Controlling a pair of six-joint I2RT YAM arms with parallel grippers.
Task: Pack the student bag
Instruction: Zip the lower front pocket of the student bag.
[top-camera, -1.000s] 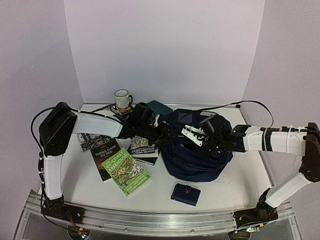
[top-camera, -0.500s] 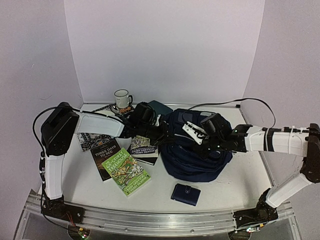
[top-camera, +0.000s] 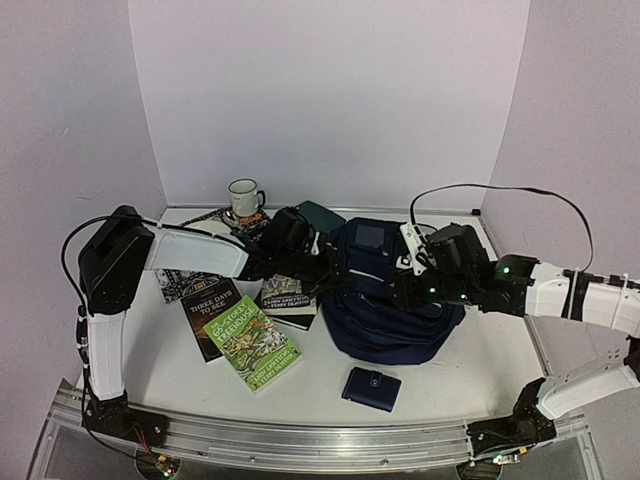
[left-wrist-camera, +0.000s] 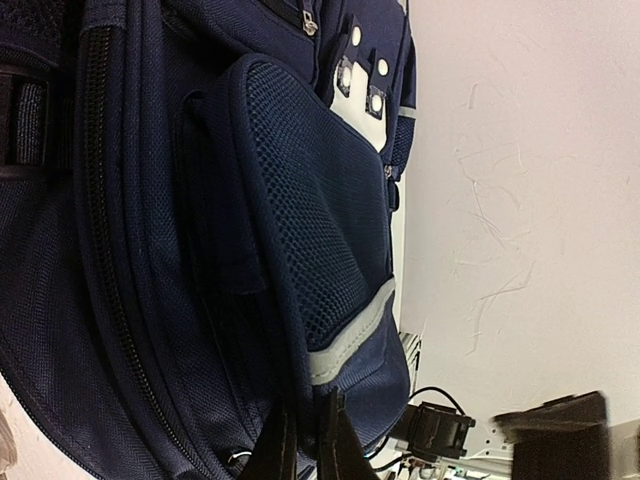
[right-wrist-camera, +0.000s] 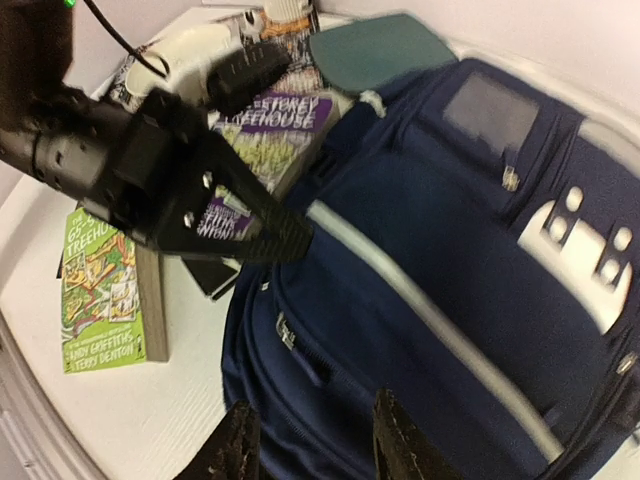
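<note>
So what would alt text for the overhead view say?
Two robot arms meet over a navy bag: left gripper shut at its edge, right gripper open above it. Books, a wallet and a mug sit nearby.

White mug (top-camera: 243, 198), upright at the rear of the white table (top-camera: 480, 370). Dark teal flat item (top-camera: 320, 214), just right of the mug. Green paperback (top-camera: 252, 342), cover up, overlapping a dark book (top-camera: 207, 305) titled Three Days to See. Stacked books (top-camera: 288, 298), just right of these. Navy snap wallet (top-camera: 371, 388), closed, lying apart near the front edge.
</note>
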